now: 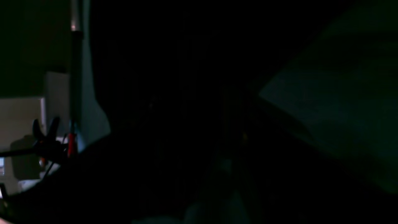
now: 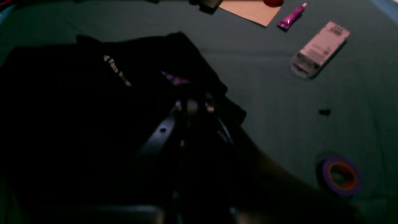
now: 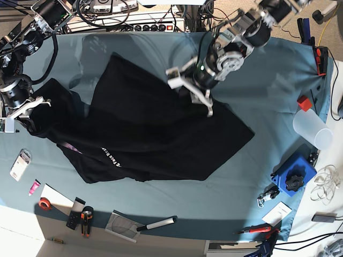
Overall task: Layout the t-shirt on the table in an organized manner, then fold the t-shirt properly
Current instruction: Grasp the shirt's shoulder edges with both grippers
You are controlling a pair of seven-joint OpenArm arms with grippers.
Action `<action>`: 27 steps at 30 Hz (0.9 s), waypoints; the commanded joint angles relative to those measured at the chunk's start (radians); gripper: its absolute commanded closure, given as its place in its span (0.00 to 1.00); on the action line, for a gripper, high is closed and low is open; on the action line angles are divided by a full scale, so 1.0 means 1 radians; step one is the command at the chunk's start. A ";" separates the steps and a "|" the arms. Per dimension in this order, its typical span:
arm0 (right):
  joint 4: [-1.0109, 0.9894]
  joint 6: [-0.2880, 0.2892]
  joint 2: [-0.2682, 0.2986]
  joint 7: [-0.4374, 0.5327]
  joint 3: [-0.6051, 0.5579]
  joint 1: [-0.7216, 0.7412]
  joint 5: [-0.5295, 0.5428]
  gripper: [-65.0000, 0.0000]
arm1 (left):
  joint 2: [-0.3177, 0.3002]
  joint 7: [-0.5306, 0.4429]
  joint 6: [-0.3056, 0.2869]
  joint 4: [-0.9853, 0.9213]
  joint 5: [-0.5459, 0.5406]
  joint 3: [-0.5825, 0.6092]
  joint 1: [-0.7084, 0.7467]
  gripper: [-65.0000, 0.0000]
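Black shirt spread in a crumpled heap, with much of it lost in the dark

The left wrist view is almost all black, so little shows there. The t-shirt [image 3: 144, 134] lies rumpled across the middle of the table [image 3: 268, 96]. Small white letters on it are too blurry to read. The left gripper [image 3: 191, 88] has its fingers partly open above the shirt's top edge. The right gripper [image 3: 21, 115] is pinched tight on the shirt's far corner.

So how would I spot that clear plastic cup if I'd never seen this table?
Start at the teal table and follow its right-hand edge in the base view. Just below a small red block lies the plastic cup, tipped on its side. It is the only translucent white thing there.
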 commanded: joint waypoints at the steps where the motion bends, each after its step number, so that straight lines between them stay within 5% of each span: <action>1: 0.014 0.001 0.019 0.030 0.003 0.014 0.021 1.00 | -0.008 0.060 0.012 -0.004 0.003 -0.002 0.000 0.70; 4: 0.014 0.001 0.019 0.030 0.003 0.014 0.021 1.00 | -0.005 0.116 0.188 0.001 -0.016 -0.002 0.000 0.99; 7: 0.014 0.001 0.020 0.034 0.003 0.014 0.021 1.00 | -0.006 0.226 0.383 0.028 -0.014 -0.002 0.000 1.00; 9: 0.014 0.001 0.019 0.042 0.003 0.014 0.022 1.00 | -0.006 0.307 0.435 0.060 0.011 -0.002 0.000 1.00; 16: 0.014 0.001 0.019 -0.012 0.003 0.013 0.125 1.00 | -0.006 0.532 0.474 0.209 0.091 -0.028 0.006 1.00; 22: 0.014 0.001 0.008 -0.095 0.003 -0.039 0.290 1.00 | -0.006 0.500 0.463 0.267 0.057 -0.239 0.072 1.00; 27: 0.043 0.001 -0.018 -0.171 0.003 -0.101 0.410 1.00 | -0.011 0.298 0.268 0.261 -0.159 -0.522 0.120 1.00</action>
